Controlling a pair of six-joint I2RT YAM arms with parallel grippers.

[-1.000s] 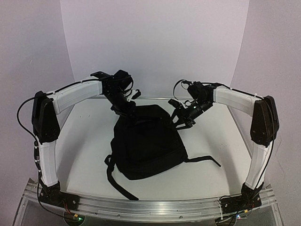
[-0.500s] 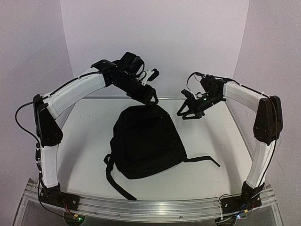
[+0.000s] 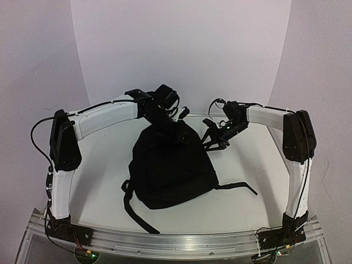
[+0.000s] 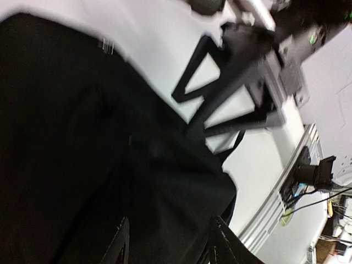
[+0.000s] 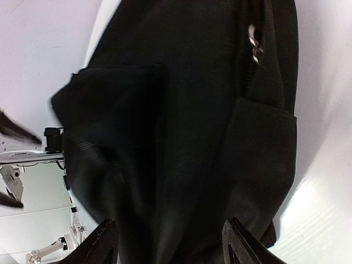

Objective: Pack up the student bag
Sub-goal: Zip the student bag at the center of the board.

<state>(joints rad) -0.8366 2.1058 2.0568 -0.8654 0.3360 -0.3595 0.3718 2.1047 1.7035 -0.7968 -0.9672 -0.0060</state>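
Observation:
The black student bag (image 3: 168,168) lies flat on the white table, its top toward the back, straps trailing at the front. My left gripper (image 3: 175,132) hovers over the bag's top edge, open, its fingertips (image 4: 122,245) apart above black fabric (image 4: 82,165). My right gripper (image 3: 213,142) is just right of the bag's upper right corner, open, its fingertips (image 5: 104,242) spread wide over the bag (image 5: 187,126). A small metal zip pull (image 5: 253,41) shows on the bag. Neither gripper holds anything.
A loose black strap (image 3: 236,186) lies to the bag's right and another (image 3: 137,212) curls toward the front left. The metal rail (image 3: 176,242) runs along the table's near edge. The right gripper shows in the left wrist view (image 4: 242,82).
The left gripper has moved to the right above the bag's top edge. The right gripper moved back, then returned left toward the bag's upper right corner. The bag has barely shifted.

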